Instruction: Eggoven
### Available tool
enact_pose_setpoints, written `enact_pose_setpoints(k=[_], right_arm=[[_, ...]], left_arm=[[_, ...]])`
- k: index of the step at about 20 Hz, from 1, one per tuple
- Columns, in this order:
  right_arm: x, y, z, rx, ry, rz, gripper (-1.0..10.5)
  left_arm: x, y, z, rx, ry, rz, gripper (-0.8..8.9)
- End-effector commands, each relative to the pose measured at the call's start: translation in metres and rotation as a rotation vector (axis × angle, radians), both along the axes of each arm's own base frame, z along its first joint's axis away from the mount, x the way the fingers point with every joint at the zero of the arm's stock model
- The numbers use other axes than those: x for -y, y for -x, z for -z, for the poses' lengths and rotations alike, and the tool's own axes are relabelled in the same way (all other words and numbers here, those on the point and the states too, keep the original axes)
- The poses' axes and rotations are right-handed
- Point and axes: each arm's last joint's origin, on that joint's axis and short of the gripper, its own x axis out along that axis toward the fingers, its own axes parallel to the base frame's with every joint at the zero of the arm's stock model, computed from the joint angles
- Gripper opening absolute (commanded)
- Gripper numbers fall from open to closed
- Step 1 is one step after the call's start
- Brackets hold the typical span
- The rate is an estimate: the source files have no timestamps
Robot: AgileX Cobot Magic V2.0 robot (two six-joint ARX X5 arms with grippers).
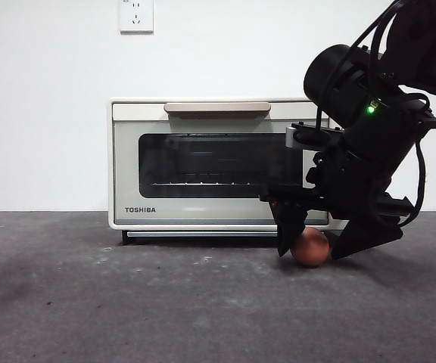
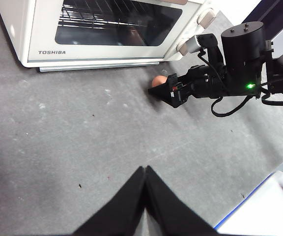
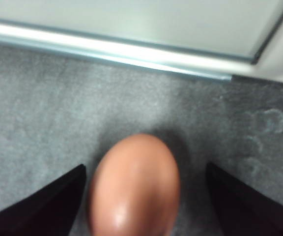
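The reddish-brown egg (image 1: 310, 247) lies on the grey table just in front of the right end of the cream TOSHIBA toaster oven (image 1: 210, 162), whose dark glass door is closed. My right gripper (image 1: 311, 253) is down at the table, open, with one jaw on each side of the egg. In the right wrist view the egg (image 3: 134, 184) sits between the jaws of the right gripper (image 3: 144, 201), closer to one jaw, with a gap at the other. My left gripper (image 2: 145, 169) is shut and empty, held high over the table, and its view shows the egg (image 2: 158, 81), the oven (image 2: 107, 29) and the right gripper (image 2: 163, 91).
The oven's tan handle (image 1: 216, 107) runs along the top of the door and its knobs (image 2: 205, 18) are at the right end. A wall socket (image 1: 136, 15) is above the oven. A white and blue object (image 2: 259, 206) lies at the table's edge.
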Motion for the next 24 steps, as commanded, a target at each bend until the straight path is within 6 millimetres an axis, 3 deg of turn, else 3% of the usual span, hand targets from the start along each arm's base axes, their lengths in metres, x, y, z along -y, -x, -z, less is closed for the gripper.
enact_pose_setpoints(k=[1,10,14,20,24], right_arm=[[-0.003,-0.005,0.0,0.006,-0.008,0.01,3.2],[-0.001,-0.005,0.0,-0.002,-0.017,0.005,0.1],[-0.002,-0.003,-0.007,-0.001,-0.053,-0.025,0.0],[-0.002,0.032,-0.067,0.052,-0.107,-0.102,0.0],[0.004,0.066,-0.112,0.135,-0.159,-0.157,0.0]], left_arm=[[0.0,0.0,-0.006,0.025,0.001,0.009,0.07],[0.0,-0.001,-0.006,0.031,0.001,0.008,0.07],[0.001,-0.005,-0.007,0.038,0.007,0.003,0.07],[0.009,-0.036,-0.015,0.094,0.077,0.006,0.07],[0.029,-0.069,-0.016,0.156,0.095,-0.002,0.07]])
